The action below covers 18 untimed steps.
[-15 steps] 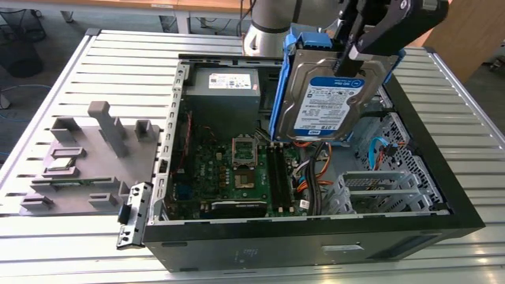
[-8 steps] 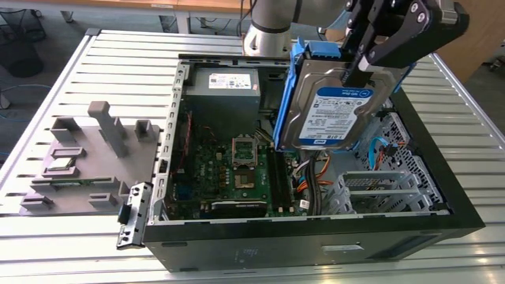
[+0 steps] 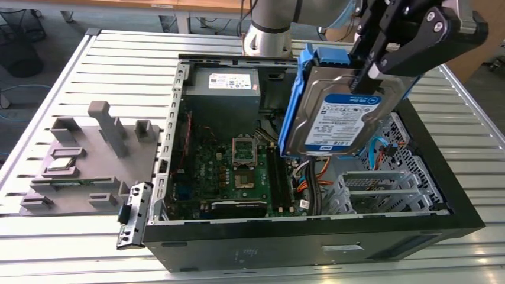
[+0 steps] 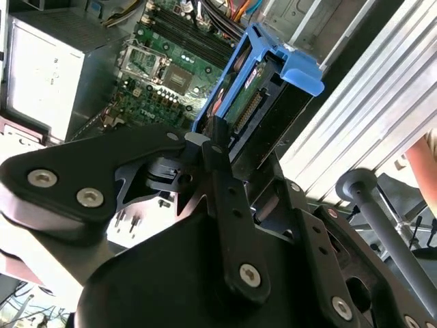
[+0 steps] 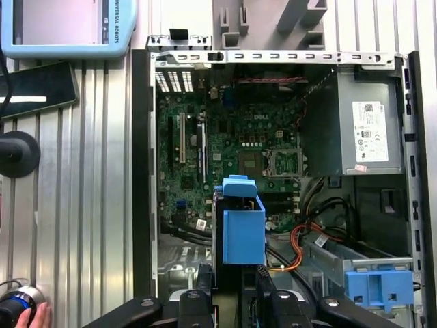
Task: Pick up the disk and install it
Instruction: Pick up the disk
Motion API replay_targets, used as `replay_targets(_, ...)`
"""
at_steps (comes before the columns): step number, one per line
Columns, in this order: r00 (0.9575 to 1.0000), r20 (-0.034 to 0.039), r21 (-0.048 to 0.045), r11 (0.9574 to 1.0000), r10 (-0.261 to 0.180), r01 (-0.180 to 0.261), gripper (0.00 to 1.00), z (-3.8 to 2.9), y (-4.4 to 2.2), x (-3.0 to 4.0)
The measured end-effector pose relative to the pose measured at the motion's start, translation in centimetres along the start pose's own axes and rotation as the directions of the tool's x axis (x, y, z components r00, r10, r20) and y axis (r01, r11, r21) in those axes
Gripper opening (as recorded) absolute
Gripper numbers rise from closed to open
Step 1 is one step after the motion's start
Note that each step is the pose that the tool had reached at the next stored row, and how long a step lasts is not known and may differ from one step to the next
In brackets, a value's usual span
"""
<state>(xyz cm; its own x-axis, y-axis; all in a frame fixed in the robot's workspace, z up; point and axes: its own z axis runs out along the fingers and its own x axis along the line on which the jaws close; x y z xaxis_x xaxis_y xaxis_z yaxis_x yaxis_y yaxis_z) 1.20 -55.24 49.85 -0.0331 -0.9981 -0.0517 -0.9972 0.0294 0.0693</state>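
A slatted grey metal table (image 3: 94, 53) carries a large black computer case (image 3: 316, 245), which lies open. On the exterior view's left of it stands a grey plastic fixture (image 3: 87, 160). Inside the case are a grey power-supply box (image 3: 222, 89) with a white sticker, a green motherboard (image 3: 236, 171), orange cables (image 5: 300, 246) and a bare blue plastic bracket (image 5: 377, 287). The black gripper (image 3: 367, 66) is clamped on the upper end of the disk (image 3: 339, 118), a flat silver metal drive in a blue frame. The disk hangs tilted above the open case.
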Motion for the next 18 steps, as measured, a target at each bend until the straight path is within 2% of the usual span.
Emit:
replay_targets(10, 1.0, 0.0, -0.0021, 1.0, 0.002, -0.002, 0.35, -0.18, -2.04, 0.81)
replay_targets(16, 1.0, 0.0002, -0.0024, 1.0, 0.005, -0.005, 0.35, -0.24, -2.58, 1.25)
replay_targets(18, 1.0, 0.0004, -0.0028, 1.0, 0.005, -0.005, 0.35, -0.26, -2.99, 1.28)
